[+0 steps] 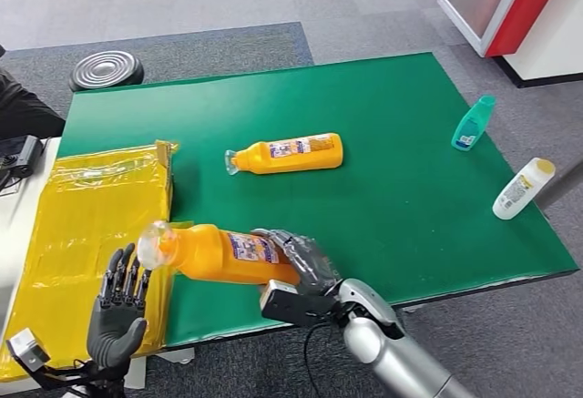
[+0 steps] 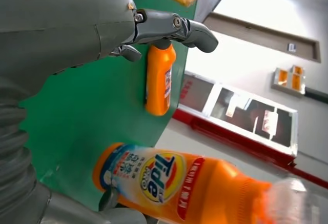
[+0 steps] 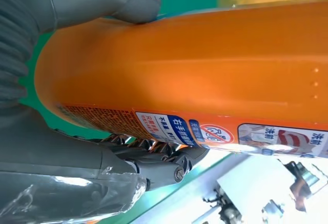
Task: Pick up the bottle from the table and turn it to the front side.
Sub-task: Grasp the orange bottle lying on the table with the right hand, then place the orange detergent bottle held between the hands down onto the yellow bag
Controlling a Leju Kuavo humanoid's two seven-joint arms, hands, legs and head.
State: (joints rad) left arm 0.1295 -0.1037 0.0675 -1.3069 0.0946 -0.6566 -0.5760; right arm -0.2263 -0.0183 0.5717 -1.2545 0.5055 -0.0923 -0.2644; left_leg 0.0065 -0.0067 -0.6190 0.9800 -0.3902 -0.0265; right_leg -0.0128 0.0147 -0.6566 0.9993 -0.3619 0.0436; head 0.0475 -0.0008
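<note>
Orange bottle [image 1: 219, 254] lifted off green table [image 1: 413, 207], clamped sideways in right hand [image 1: 302, 261], fingers wrapped round its base end. Left hand [image 1: 118, 311] empty, fingers spread, just beside the cap. Risk of slipping while turning: smooth plastic, grip far from the middle.

Held bottle [image 1: 219, 254] lying sideways in right hand [image 1: 302, 260] above table [image 1: 385, 225] near edge, cap toward left hand [image 1: 117, 311]. Second bottle [image 1: 289, 154] lying behind it mid-table. Package [image 1: 89, 225] at left; two small bottles [image 1: 473, 123] [image 1: 522, 188] far right.

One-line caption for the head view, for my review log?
Right hand holds an orange bottle above the green table; left hand open.
</note>
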